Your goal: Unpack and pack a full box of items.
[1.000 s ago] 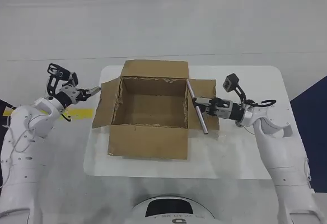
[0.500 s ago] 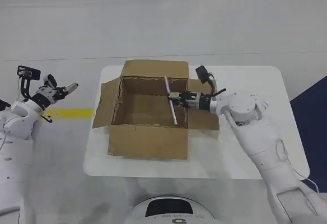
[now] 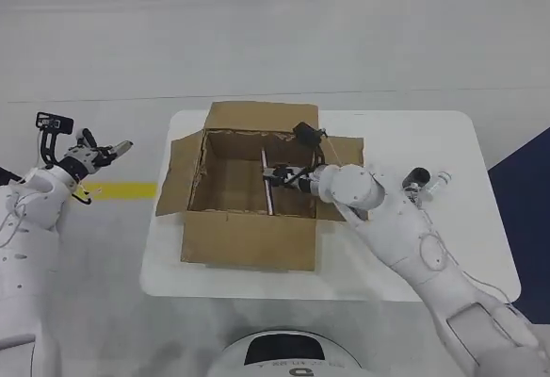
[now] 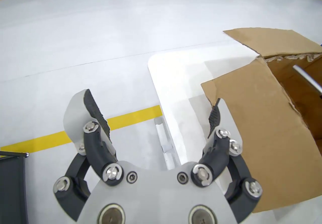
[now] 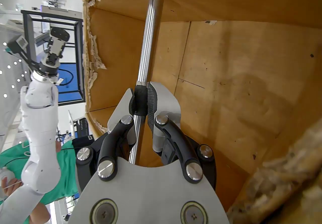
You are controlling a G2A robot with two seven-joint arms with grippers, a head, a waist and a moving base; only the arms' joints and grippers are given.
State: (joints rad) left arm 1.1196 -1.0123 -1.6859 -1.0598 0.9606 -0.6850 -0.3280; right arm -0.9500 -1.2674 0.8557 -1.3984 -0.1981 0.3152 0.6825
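Note:
An open cardboard box point(image 3: 249, 237) stands on the white table point(image 3: 426, 264) with its flaps spread. My right gripper point(image 3: 277, 174) is inside the box, shut on a shiny metal rod point(image 3: 268, 184) that lies across the box interior. In the right wrist view the rod point(image 5: 147, 41) runs out from between the shut fingers point(image 5: 152, 99) toward the box's wall point(image 5: 239, 71). My left gripper point(image 3: 120, 148) hangs off the table's left side, over the floor. It stands open with nothing between its fingers point(image 4: 96, 109), and the box point(image 4: 264, 114) with the rod's end point(image 4: 305, 76) lies to one side.
A dark cylinder point(image 3: 415, 177) and a small pale bottle point(image 3: 440, 179) lie on the table right of the box. A yellow floor line point(image 3: 129, 189) runs left of the table. The table's front part is bare.
My right arm carried the rod leftward from over the right flap into the box. The left arm swung away from the box to the left, then held still.

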